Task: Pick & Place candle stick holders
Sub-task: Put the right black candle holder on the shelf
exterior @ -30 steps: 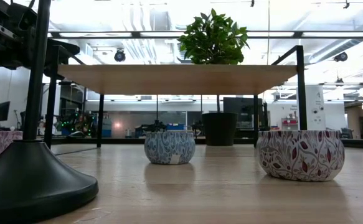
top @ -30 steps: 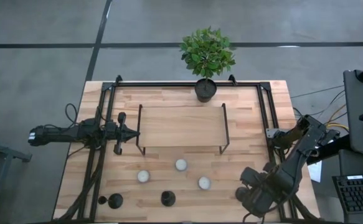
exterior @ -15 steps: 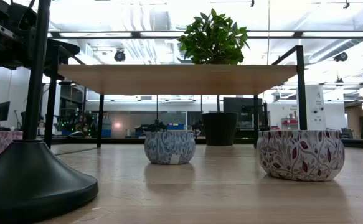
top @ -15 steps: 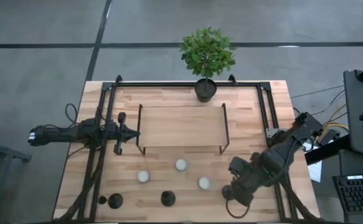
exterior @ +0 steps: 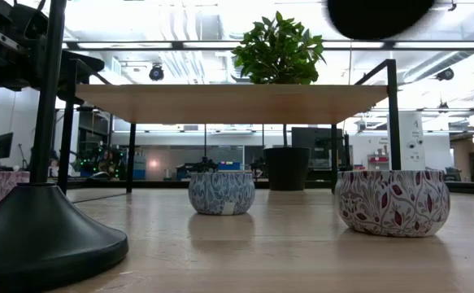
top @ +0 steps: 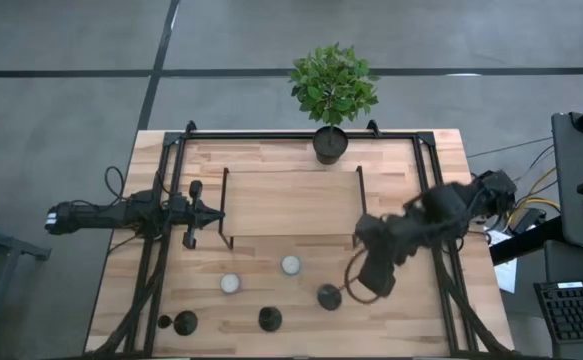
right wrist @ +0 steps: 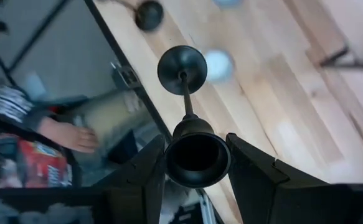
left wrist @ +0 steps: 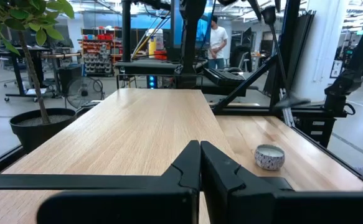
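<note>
R tool (right wrist: 197,163) pinches candle holder (right wrist: 190,118) by cup, stem approx vertical, base down.

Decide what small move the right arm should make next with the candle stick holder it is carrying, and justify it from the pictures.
Probably keep carrying it toward the shelf. The right gripper is shut on the candle stick holder, whose disc base hangs above the table, over a tealight, so releasing now would drop it. The left gripper waits shut.

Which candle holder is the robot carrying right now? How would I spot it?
Find the wooden table, then the right arm over its front half. The black candle stick holder hangs in the right gripper, its disc base above a tealight. The two other holders stand on the table's front edge.
</note>
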Robot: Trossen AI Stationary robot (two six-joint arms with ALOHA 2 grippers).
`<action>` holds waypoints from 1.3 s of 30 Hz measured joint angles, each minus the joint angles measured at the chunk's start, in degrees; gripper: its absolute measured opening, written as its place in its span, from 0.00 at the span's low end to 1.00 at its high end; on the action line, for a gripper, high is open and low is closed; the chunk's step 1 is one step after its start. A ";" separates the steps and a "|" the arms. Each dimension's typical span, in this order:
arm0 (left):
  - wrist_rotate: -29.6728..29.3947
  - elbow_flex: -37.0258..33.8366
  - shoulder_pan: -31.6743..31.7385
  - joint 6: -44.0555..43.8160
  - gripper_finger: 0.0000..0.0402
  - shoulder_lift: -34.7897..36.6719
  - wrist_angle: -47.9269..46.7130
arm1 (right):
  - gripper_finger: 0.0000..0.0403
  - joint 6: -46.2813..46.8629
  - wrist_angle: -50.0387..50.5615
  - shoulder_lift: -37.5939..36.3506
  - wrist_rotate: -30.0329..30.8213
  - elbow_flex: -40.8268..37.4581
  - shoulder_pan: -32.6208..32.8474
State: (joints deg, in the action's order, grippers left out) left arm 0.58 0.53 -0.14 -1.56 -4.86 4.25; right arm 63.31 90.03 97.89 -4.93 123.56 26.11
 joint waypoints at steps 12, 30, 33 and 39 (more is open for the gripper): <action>0.02 -0.02 0.00 0.02 0.02 0.00 0.00 | 0.35 -10.09 -0.01 0.00 -1.44 7.79 -12.19; 0.01 -0.01 0.00 0.00 0.02 0.01 -0.01 | 0.35 -22.70 -0.02 -0.65 -2.80 9.95 -29.19; 0.02 -0.02 0.00 0.00 0.02 0.00 -0.02 | 0.35 -24.94 -0.02 -1.13 -2.80 9.95 -32.24; 0.00 0.00 0.02 0.00 0.02 0.02 -0.02 | 0.35 -30.67 -0.02 -2.28 -2.75 9.93 -36.03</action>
State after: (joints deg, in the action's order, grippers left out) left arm 0.58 0.54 -0.13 -1.56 -4.84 4.23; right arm 32.64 90.02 95.61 -7.68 133.49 -9.92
